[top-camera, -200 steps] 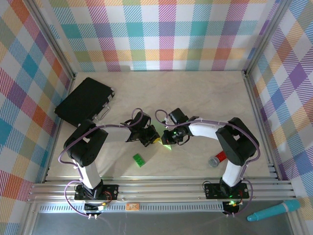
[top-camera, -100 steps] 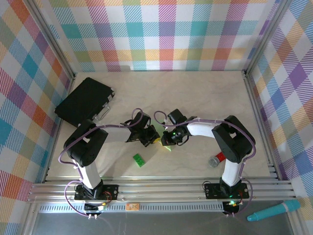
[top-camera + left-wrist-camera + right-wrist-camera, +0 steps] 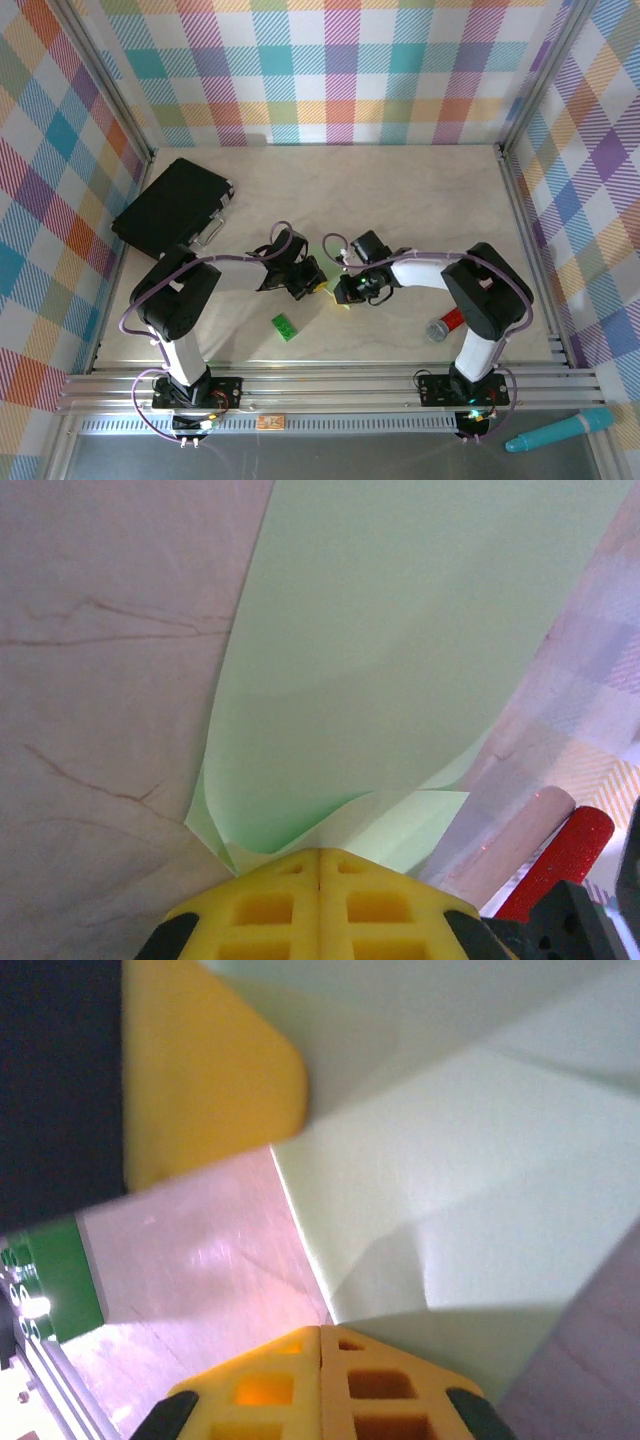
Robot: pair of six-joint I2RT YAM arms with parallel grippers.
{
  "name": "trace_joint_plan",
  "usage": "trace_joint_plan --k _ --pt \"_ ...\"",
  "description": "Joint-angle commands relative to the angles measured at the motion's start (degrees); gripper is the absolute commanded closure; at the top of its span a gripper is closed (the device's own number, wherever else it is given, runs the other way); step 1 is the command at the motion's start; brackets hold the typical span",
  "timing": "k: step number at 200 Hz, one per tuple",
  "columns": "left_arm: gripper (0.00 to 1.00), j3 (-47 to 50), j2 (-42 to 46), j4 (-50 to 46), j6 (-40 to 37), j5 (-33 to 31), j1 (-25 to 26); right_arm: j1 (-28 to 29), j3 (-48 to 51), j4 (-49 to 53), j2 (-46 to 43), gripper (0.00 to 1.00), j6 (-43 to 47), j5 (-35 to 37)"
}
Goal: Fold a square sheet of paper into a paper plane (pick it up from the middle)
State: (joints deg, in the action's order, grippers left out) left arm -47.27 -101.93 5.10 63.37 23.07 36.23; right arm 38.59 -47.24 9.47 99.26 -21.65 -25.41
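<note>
Top external: left pincer [image 3: 310, 282] and right pincer [image 3: 347, 290] face each other near the middle of the desk [image 3: 400, 200], tips close together.

Left wrist: jaws closed flat on a corner of the square sheet of paper [image 3: 400, 660]. The sheet fans out straight ahead of the tips, bowed up off the desk rather than lying flat.

Right wrist: jaws closed as well. A creased edge of the sheet runs into the tips, but I judge it pressed, not pinched, though that contact is in shadow. One yellow finger of the left pincer sits just beyond, upper left.

Key relation: the sheet spans the gap, ahead of both pincers, so neither arm is nearer. Long axis: cannot tell, since the paper is bowed and partly doubled.

Judgement: the fold is in progress, no dart shape yet.
</note>
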Motion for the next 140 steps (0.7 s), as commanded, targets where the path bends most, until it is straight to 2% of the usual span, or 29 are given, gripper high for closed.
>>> trace_joint_plan --k 1,27,50,79,87,140 --pt "1.0 3.4 -3.09 -8.0 -1.15 -4.53 -0.37 -0.17 5.15 4.67 -3.12 0.92 0.25 -0.46" --pt "1.0 3.28 -3.32 -7.33 -1.15 -4.1 -0.37 -0.53 9.18 3.88 -7.84 0.92 -1.14 1.33" --pt "1.0 2.84 -3.28 -6.74 -1.06 -3.32 -0.37 -0.54 8.11 5.28 -13.58 0.9 -2.85 3.98" --pt "1.0 1.94 -2.38 -6.76 -1.06 -2.94 -0.37 -0.56 4.62 5.89 -18.03 0.74 -6.23 7.49" --pt "1.0 1.77 -2.25 -6.83 -1.08 -2.94 -0.37 -0.54 3.72 6.25 -17.7 0.73 -6.86 8.59" --pt "1.0 0.79 -1.82 -6.07 -0.71 -2.07 -0.37 -0.48 -1.26 6.12 -8.44 0.91 -8.87 6.73"
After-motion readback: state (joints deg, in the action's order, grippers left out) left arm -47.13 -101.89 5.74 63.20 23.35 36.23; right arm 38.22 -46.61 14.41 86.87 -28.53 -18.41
